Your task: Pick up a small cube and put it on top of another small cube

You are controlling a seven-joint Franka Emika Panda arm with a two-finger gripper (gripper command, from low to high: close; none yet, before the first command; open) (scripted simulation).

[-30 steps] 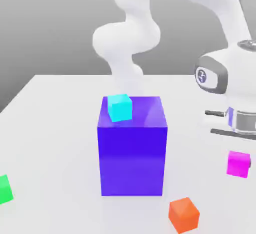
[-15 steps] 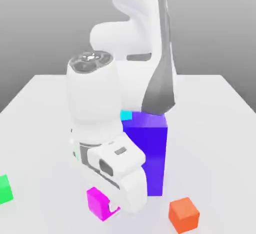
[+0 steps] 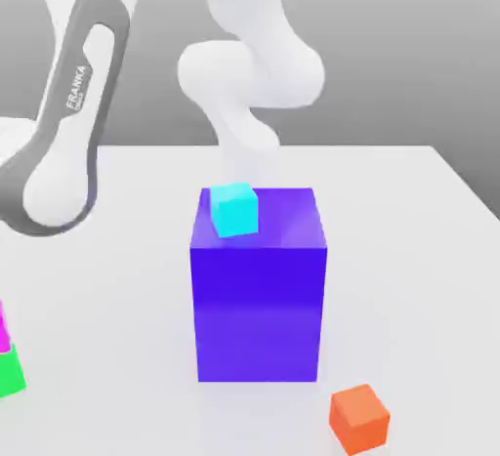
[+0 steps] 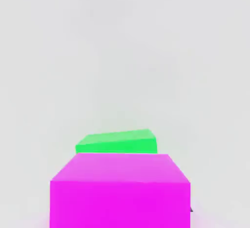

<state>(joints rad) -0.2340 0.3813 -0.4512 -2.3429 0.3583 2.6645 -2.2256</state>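
Note:
The small magenta cube [image 3: 3, 325] shows as a sliver at the exterior view's far left edge, directly above the small green cube [image 3: 10, 372] and touching it. In the hand view the magenta cube [image 4: 119, 190] is very close to the camera, and the green cube [image 4: 117, 143] peeks out from behind it. A white and grey arm link [image 3: 68, 112] slants down toward that left edge, and the hand itself is cut off by the frame.
A big blue-violet block [image 3: 259, 298] stands mid-table with a cyan small cube [image 3: 234, 210] on its top's front left part. An orange small cube [image 3: 358, 417] lies on the white table [image 3: 410, 239] in front of the block, toward the exterior view's right.
The arm swung from the exterior view's right across the front to the far left, carrying the magenta cube from beside the block to a place over the green cube.

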